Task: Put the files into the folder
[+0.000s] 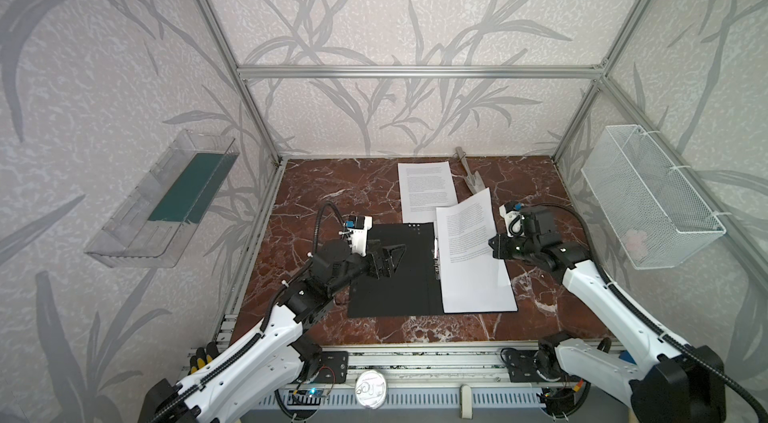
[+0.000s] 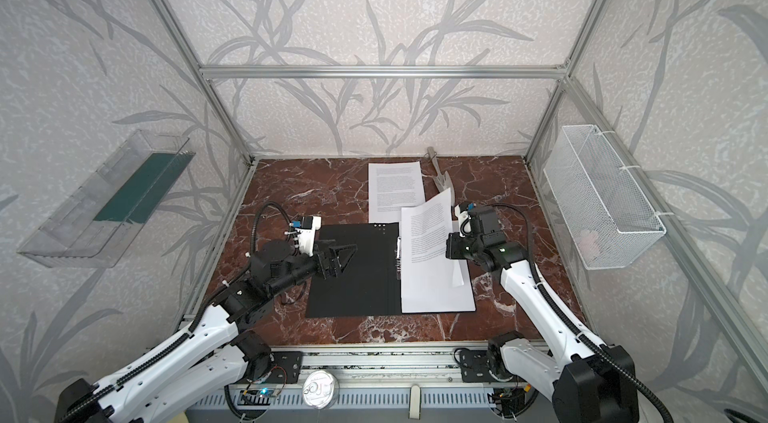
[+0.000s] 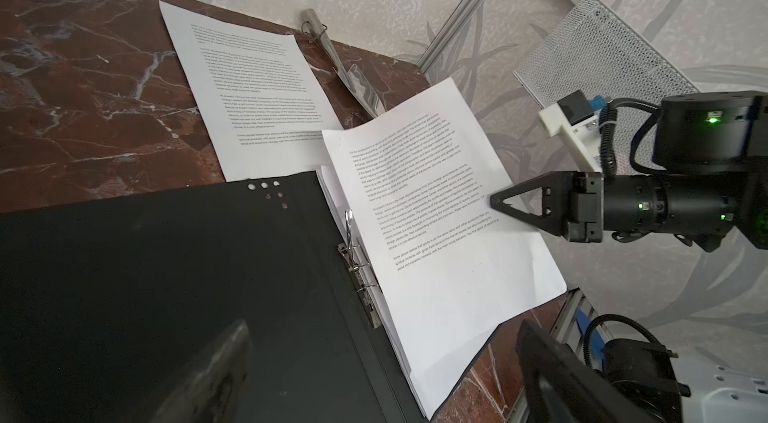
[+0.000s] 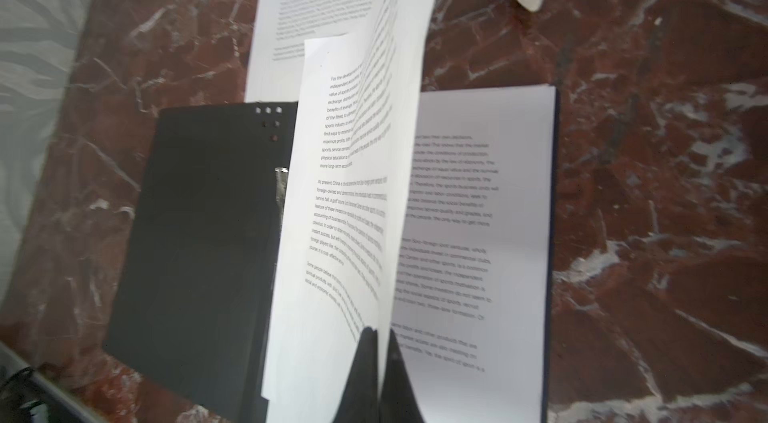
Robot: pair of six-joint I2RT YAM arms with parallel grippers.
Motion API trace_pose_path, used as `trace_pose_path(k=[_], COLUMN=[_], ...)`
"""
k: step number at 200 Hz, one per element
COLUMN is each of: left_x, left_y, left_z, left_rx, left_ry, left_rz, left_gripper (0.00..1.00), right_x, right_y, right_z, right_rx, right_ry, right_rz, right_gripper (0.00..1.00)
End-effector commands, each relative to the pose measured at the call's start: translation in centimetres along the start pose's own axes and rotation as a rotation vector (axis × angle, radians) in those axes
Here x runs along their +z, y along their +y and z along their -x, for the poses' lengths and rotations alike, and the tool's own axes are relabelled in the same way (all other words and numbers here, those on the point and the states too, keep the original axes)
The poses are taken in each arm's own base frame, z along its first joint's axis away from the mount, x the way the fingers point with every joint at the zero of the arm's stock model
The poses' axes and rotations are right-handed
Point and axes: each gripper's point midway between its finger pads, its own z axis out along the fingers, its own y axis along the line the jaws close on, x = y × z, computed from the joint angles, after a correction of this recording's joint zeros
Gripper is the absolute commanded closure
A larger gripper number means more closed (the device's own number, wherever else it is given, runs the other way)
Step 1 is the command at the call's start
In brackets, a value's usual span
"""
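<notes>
The black folder (image 1: 390, 288) (image 2: 353, 292) lies open on the marble table, its metal clip (image 3: 357, 263) along the spine. A stack of files (image 1: 478, 288) (image 4: 478, 234) rests on its right half. My right gripper (image 1: 493, 245) (image 4: 381, 333) is shut on the right edge of one printed sheet (image 1: 467, 225) (image 4: 345, 192). That edge is lifted while the sheet's left edge sits by the clip. My left gripper (image 1: 395, 261) (image 3: 378, 375) hangs open above the bare left cover, holding nothing. Another file (image 1: 424, 188) (image 3: 249, 84) lies flat behind the folder.
A metal trowel (image 1: 471, 177) lies at the back beside the loose sheet. A clear bin (image 1: 124, 229) holding a green pad (image 1: 187, 188) hangs on the left wall. A white wire basket (image 1: 652, 196) hangs on the right wall. Aluminium frame posts bound the table.
</notes>
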Motion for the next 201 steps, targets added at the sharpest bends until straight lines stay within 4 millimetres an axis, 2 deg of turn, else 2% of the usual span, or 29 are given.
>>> trace_pose_path(k=[1,31,61,101,201], left_x=[0.2,0.5,0.5,0.7,1.3], left_y=[-0.2,-0.2,-0.1,0.1,0.3], left_z=[0.5,0.2,0.2,0.0,-0.4], left_rx=[0.027,0.024,0.029,0.029,0.025], left_ry=[-0.032,-0.016,-0.017,-0.009,0.013], left_rz=[-0.008,-0.008,-0.002,0.001,0.006], left_gripper=[0.01,0.01,0.01,0.01,0.01], right_x=[0.2,1.2,1.9,2.2,2.2], right_y=[-2.7,-3.1,-2.1,-0.9,-0.2], right_z=[-1.4,-2.0,-2.5,-2.8,-3.3], right_rx=[-0.052,-0.092,-0.101,-0.116,-0.068], right_ry=[0.072,0.099,0.11,0.107,0.093], right_rz=[-0.159,-0.196,-0.138,-0.081,-0.029], right_gripper=[1.0,1.0,1.0,1.0,1.0])
